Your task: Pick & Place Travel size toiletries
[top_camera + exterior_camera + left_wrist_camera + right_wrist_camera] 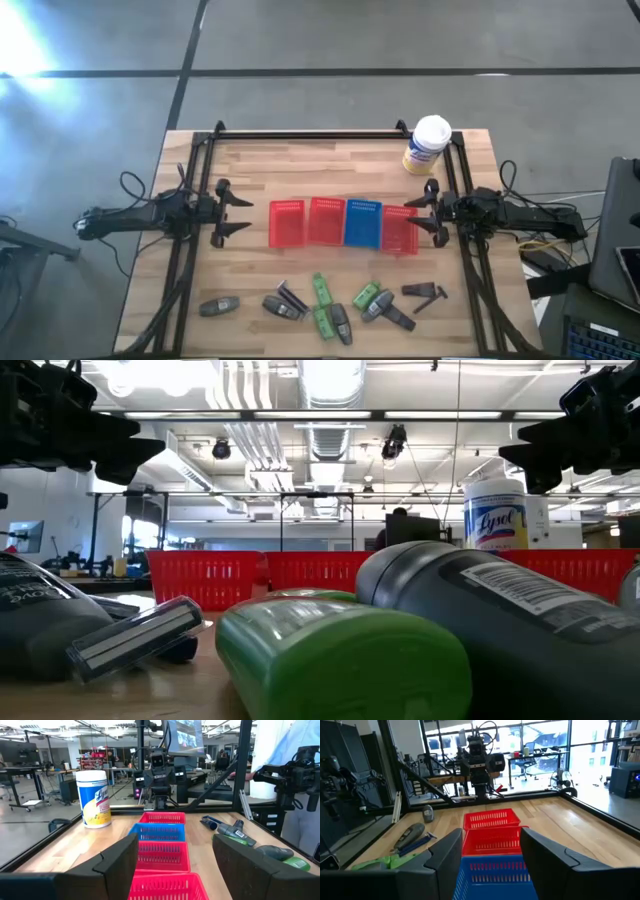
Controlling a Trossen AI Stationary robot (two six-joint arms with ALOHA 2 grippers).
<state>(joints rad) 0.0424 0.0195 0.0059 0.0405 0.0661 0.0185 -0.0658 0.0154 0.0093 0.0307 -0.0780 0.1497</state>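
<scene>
The yellow canister (497, 512) bears the brand "Lysol" in blue script. Print on the grey tubes (520, 622) is illegible.

— What sits between the two grippers?
— Four mesh baskets in a row on the tabletop (250, 165): a red basket (287, 222) nearest the left gripper (243, 211), a second red one (326, 220), a blue basket (363, 222), then a third red one (399, 228) just beside the right gripper (415, 211).
— Anything else?
— A yellow canister (427, 146) with a white lid, upright beyond the right gripper, near the tabletop's far corner.
</scene>
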